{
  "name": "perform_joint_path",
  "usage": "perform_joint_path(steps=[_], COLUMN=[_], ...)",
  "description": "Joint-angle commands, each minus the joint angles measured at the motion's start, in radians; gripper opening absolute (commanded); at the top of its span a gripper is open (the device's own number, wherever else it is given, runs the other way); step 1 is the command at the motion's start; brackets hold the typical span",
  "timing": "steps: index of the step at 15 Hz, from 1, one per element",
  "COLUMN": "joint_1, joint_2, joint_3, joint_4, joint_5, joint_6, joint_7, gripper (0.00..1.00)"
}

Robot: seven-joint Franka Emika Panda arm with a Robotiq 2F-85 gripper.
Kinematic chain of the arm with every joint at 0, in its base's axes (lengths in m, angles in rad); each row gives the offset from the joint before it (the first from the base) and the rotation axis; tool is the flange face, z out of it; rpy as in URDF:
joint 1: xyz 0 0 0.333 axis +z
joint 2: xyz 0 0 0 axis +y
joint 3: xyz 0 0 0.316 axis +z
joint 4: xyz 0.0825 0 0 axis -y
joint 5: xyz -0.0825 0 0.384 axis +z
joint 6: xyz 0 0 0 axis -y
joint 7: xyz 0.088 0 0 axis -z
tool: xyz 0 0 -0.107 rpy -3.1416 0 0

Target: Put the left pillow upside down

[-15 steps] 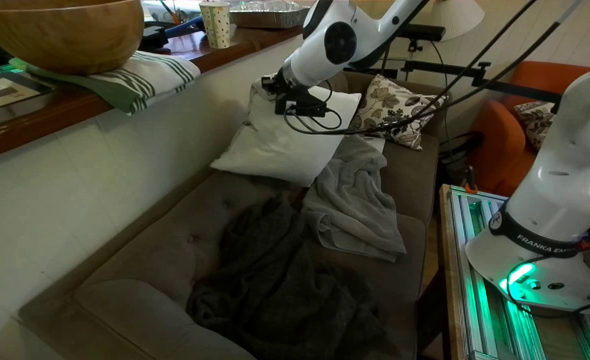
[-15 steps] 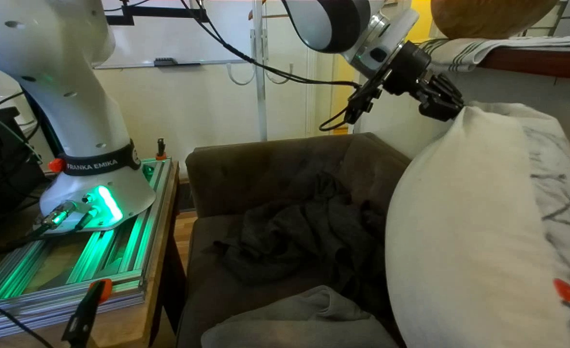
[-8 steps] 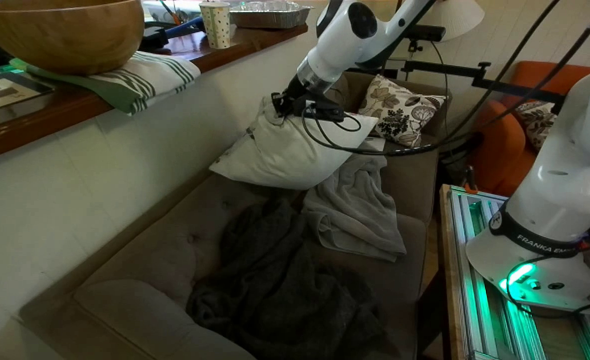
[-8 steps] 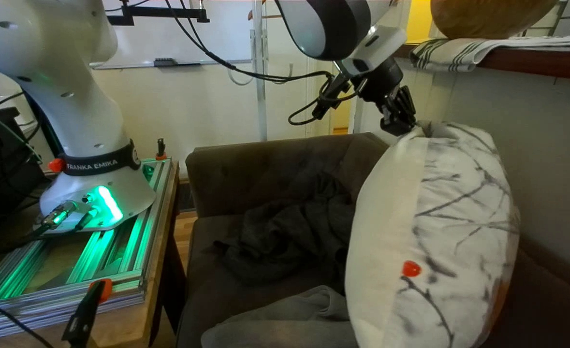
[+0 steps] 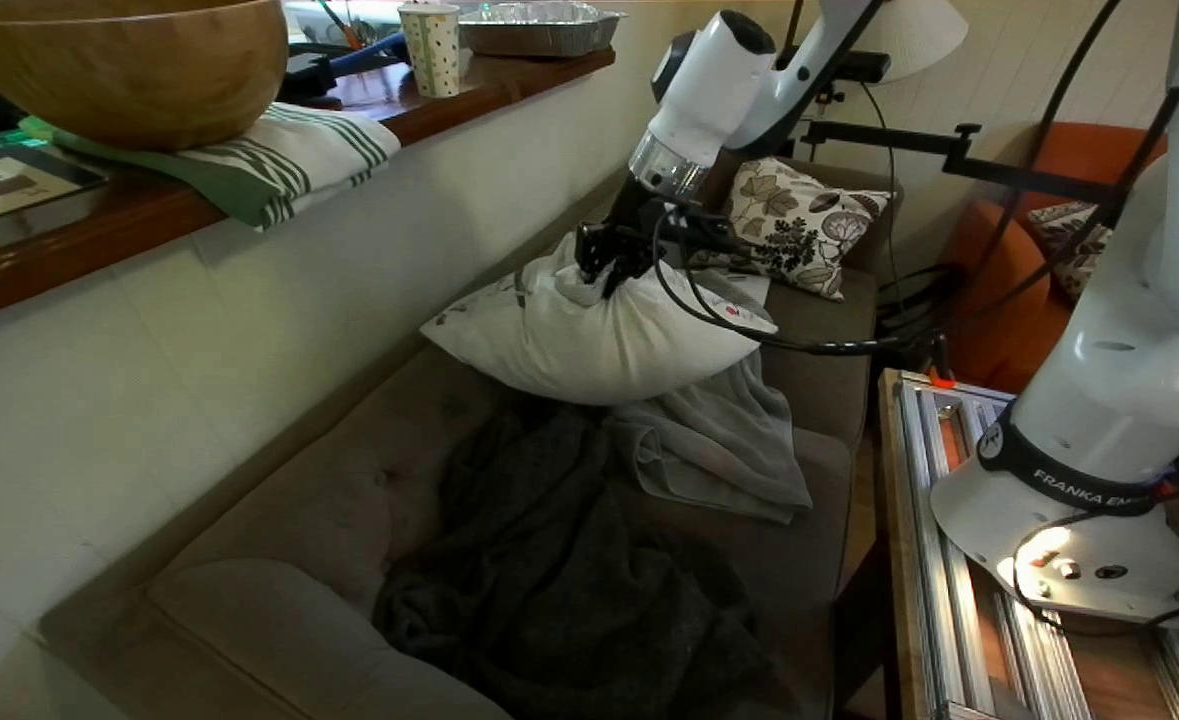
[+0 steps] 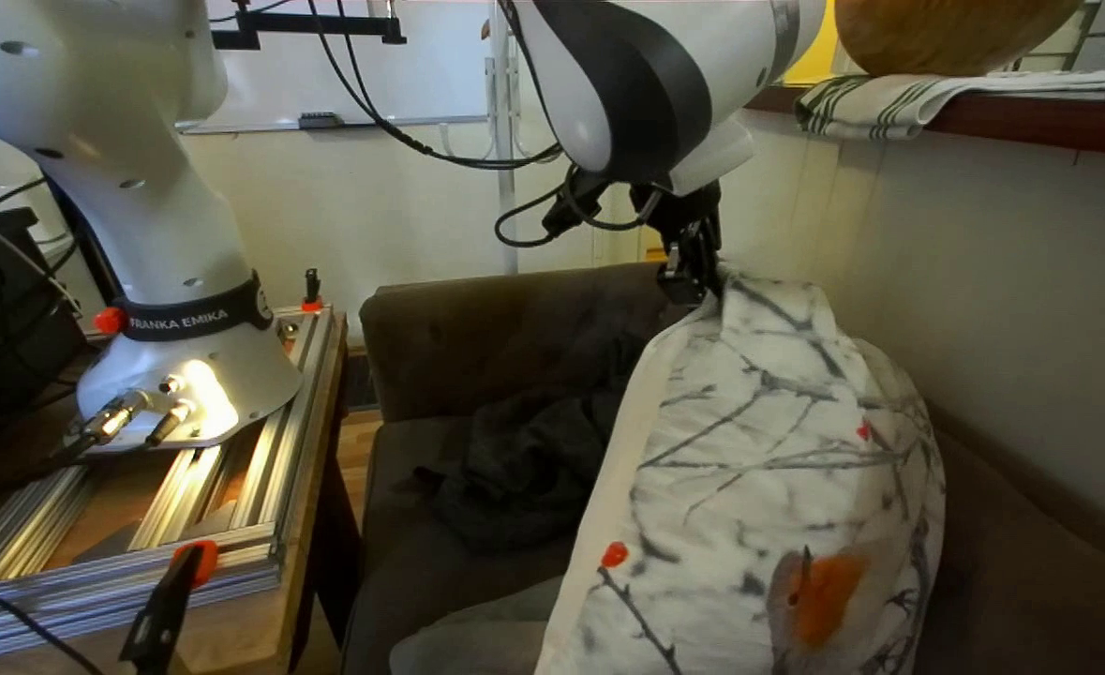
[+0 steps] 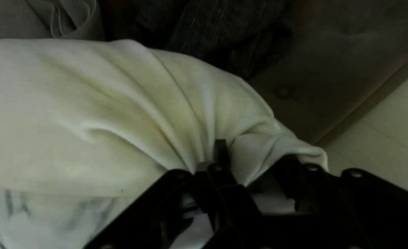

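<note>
The white pillow (image 5: pixel 604 350) stands tilted on the sofa (image 5: pixel 319 540), its plain side toward the dark blanket. In an exterior view the pillow (image 6: pixel 749 469) shows its printed side with grey branches, red berries and an orange bird. My gripper (image 5: pixel 602 272) is at its top edge, pointing down; it also shows in an exterior view (image 6: pixel 695 279). In the wrist view the gripper (image 7: pixel 254 152) has bunched fabric of the pillow (image 7: pixel 96 110) between its fingers, with creases running into them. The pillow's lower edge is partly out of view. A brown leaf-patterned pillow (image 5: pixel 799 225) leans farther back.
A dark blanket (image 5: pixel 569 570) and a light grey blanket (image 5: pixel 714 440) lie on the sofa seat. A wall with a wooden ledge (image 5: pixel 509 95) runs along the sofa, bearing a wooden bowl (image 5: pixel 129 70), a towel (image 5: pixel 294 160) and a cup (image 5: pixel 431 50). A cable hangs by the wrist.
My gripper has moved down and away from the wall with the pillow's top edge. The pillow has tipped, and its printed side shows more. The base light went from green to yellowish white.
</note>
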Motion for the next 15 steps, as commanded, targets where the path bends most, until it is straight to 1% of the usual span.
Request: perform_joint_path(steps=[1,2,4,5,6,7,8,9,10,11,12,13,14,15], joint_1=[0.043,0.050,0.093,0.053,0.057,0.101,0.057,0.064,0.116,0.109,0.083,0.123,0.119,0.092], joint_2=[0.045,0.046,0.054,0.035,0.031,0.044,0.026,0.031,0.050,0.047,0.042,0.050,0.047,0.029], joint_3=[-0.059,-0.074,-0.162,-0.105,-0.112,-0.178,-0.111,-0.116,-0.187,-0.164,-0.127,-0.173,-0.166,-0.130], joint_4=[0.134,0.161,0.174,0.217,0.236,0.242,0.272,0.288,0.289,0.311,0.318,0.320,0.323,0.319], joint_5=[-0.112,-0.142,-0.110,-0.169,-0.184,-0.162,-0.210,-0.231,-0.210,-0.246,-0.273,-0.274,-0.285,-0.322], joint_6=[0.232,0.284,0.361,0.390,0.419,0.456,0.459,0.463,0.476,0.465,0.448,0.454,0.458,0.431], joint_7=[0.116,0.141,0.072,0.133,0.136,0.081,0.122,0.126,0.083,0.115,0.120,0.102,0.095,0.089], gripper=[0.70,0.78,0.91,0.97,1.00,1.00,1.00,1.00,1.00,1.00,1.00,1.00,1.00,1.00])
